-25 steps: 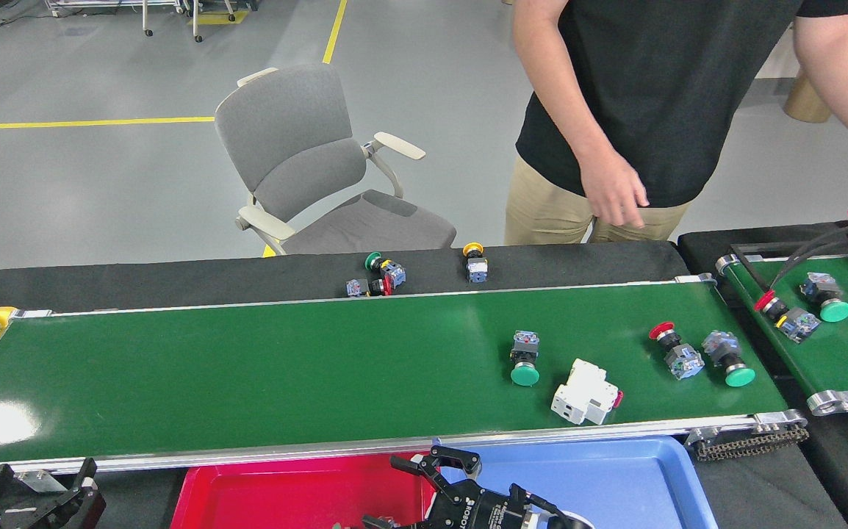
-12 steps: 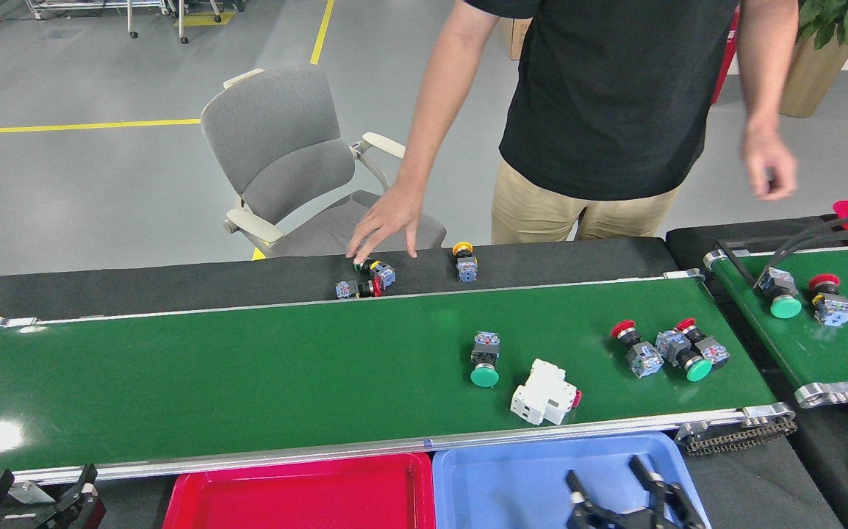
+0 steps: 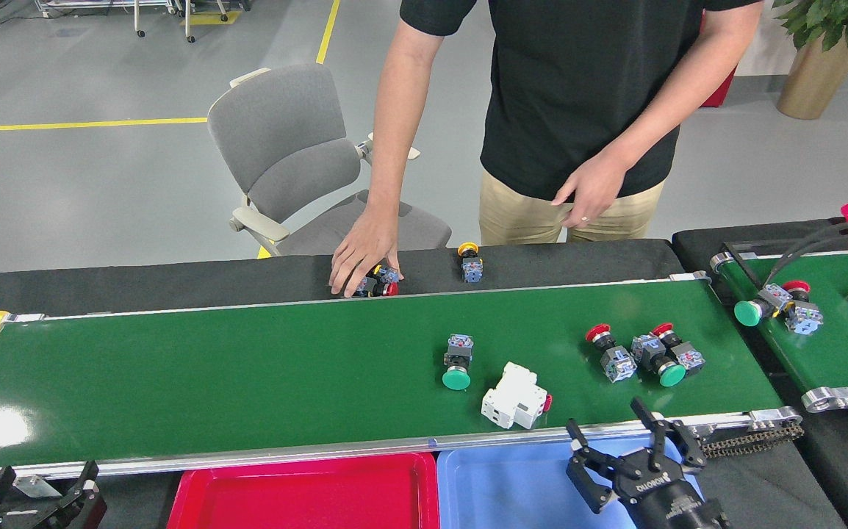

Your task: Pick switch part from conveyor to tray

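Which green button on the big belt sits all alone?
The green-capped switch left of the white breaker on the conveyor. The other green-capped one is bunched against red-capped switches further right.

Factory-style lab or workshop floor: grey sealed floor point(image 3: 101, 191) with yellow lines point(image 3: 78, 124), green conveyor point(image 3: 248, 382) with aluminium rails, second belt point(image 3: 835, 353) at right, wheeled racks point(image 3: 167, 11) at back, red tray point(image 3: 306, 496) and blue tray point(image 3: 512, 488), office chair point(image 3: 299, 162), potted plant point(image 3: 828, 44).
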Robot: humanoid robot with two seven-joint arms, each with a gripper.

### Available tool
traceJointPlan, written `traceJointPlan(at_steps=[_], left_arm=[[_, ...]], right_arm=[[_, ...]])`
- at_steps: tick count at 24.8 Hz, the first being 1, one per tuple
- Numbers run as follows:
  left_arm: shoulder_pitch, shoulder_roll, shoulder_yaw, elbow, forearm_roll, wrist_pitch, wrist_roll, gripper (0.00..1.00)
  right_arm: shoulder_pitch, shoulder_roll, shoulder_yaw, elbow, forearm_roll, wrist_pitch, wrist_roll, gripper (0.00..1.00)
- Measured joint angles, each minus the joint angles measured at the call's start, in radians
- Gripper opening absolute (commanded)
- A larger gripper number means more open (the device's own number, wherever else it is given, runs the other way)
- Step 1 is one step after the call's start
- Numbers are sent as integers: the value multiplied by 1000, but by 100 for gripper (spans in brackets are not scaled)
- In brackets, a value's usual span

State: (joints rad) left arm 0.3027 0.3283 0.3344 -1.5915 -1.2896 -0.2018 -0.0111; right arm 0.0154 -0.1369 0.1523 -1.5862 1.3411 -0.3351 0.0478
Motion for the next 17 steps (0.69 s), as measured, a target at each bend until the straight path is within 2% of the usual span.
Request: traceJointPlan(at_steps=[6,9,17], left_arm=[[-3,0,-1,2,0,-1,0,100],[-4,0,-1,3,0,-1,0,100],[-12,0,-1,13,0,-1,0,100]], right_arm=[[-63,46,55,92,3,-92,75,99],[-113,62,97,129,7,-95,84,99],[-255,161,166,278,36,-79,113,98]])
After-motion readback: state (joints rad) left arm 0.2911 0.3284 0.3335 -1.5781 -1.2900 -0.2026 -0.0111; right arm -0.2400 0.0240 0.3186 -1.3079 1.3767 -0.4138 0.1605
